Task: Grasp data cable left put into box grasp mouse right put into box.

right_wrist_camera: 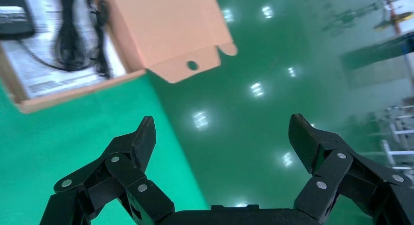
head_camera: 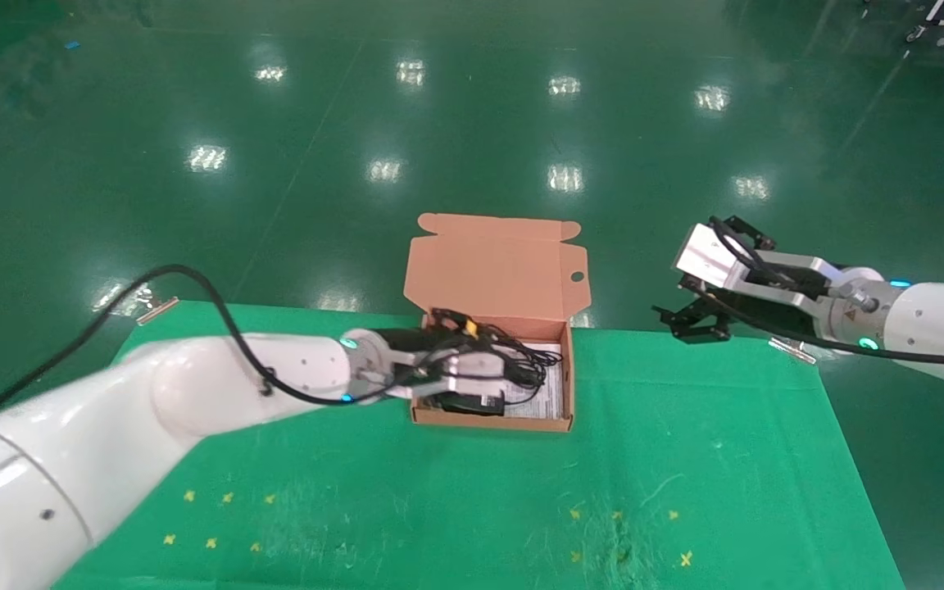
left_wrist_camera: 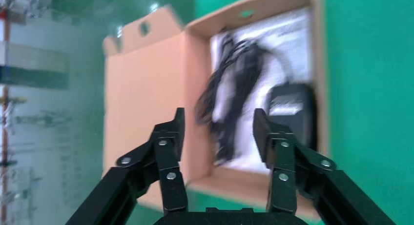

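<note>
The salmon-orange box (head_camera: 495, 266) stands open at the table's far middle, its lid upright. Inside, on a white leaflet (head_camera: 551, 387), lies the black data cable (head_camera: 517, 354) as a bundle. Beside it is a black body with a pale label, which I take for the mouse (head_camera: 472, 403). My left gripper (head_camera: 484, 383) hovers over the box's left side, open and holding nothing. The left wrist view shows the cable (left_wrist_camera: 234, 88) and mouse (left_wrist_camera: 293, 110) beyond the left gripper (left_wrist_camera: 217, 120). My right gripper (head_camera: 677, 310) hangs open and empty off the table's far right edge, also the right gripper (right_wrist_camera: 222, 130) in its own view.
A green cloth (head_camera: 685, 459) covers the table, with small yellow marks (head_camera: 210, 541) near the front. The glossy green floor (head_camera: 472, 123) lies beyond the far edge. The right wrist view shows the box (right_wrist_camera: 161, 25) off to one side.
</note>
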You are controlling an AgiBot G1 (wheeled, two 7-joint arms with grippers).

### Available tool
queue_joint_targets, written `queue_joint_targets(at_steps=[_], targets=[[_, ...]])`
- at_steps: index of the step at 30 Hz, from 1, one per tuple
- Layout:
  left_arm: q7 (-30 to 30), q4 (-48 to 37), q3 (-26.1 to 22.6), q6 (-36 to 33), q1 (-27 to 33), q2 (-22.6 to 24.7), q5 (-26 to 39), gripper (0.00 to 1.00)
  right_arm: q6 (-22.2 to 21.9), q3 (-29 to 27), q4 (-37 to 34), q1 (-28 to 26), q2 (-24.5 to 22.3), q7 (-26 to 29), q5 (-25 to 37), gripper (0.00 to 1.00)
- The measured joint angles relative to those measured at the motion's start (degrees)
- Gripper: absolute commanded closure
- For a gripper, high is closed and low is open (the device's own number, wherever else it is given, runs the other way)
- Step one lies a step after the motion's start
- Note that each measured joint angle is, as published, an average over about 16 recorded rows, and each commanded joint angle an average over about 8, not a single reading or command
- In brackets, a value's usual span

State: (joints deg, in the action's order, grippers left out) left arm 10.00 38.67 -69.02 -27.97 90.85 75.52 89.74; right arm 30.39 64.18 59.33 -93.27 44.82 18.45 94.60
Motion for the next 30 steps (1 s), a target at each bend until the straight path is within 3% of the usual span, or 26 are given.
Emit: queue_joint_targets(at_steps=[15,30], targets=[[-5.9,4.3,5.1,-1.3,4.4,-6.8,-3.4,0.00,5.2,-0.6,4.9,-4.2,-2.9,-3.6,3.4,0.00],[-9.6,11.6,16.5,-14.6,-3.3,-15.0,-14.0,0.00,16.5,-10.8,7.2,3.3,-4.5,-4.8,-8.5,0.00]])
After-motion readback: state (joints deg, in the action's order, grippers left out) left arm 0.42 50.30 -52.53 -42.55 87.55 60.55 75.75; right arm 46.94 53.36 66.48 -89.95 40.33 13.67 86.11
